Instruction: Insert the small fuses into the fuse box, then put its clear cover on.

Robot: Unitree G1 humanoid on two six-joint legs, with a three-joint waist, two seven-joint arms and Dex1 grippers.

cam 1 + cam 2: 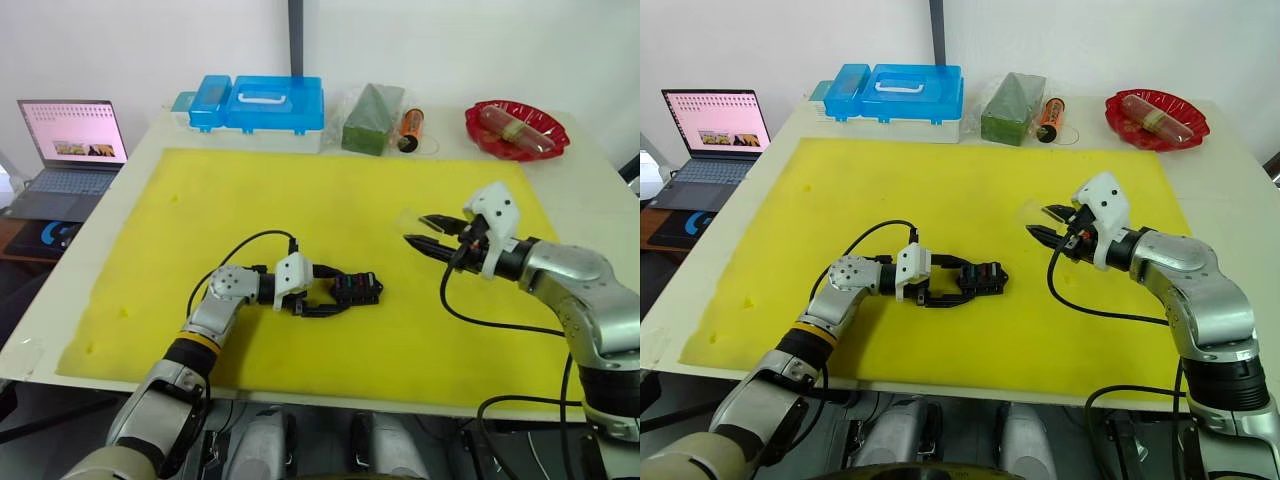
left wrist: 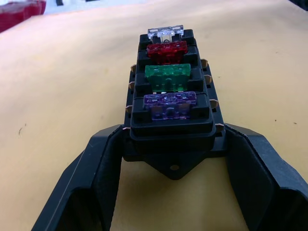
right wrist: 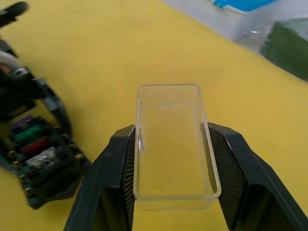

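Observation:
The black fuse box lies on the yellow mat, near the centre. My left gripper is opening around its near end, one finger on each side. Several small fuses stand in its slots in a row: purple, green, red and pale grey. To the right, my right gripper hovers above the mat, shut on the clear cover. The cover's open side faces the camera. The fuse box sits some way from the cover.
Along the table's far edge stand a blue-lidded case, a green block, an orange cylinder and a red bowl. A laptop sits off the table's left side. Black cables trail from both wrists.

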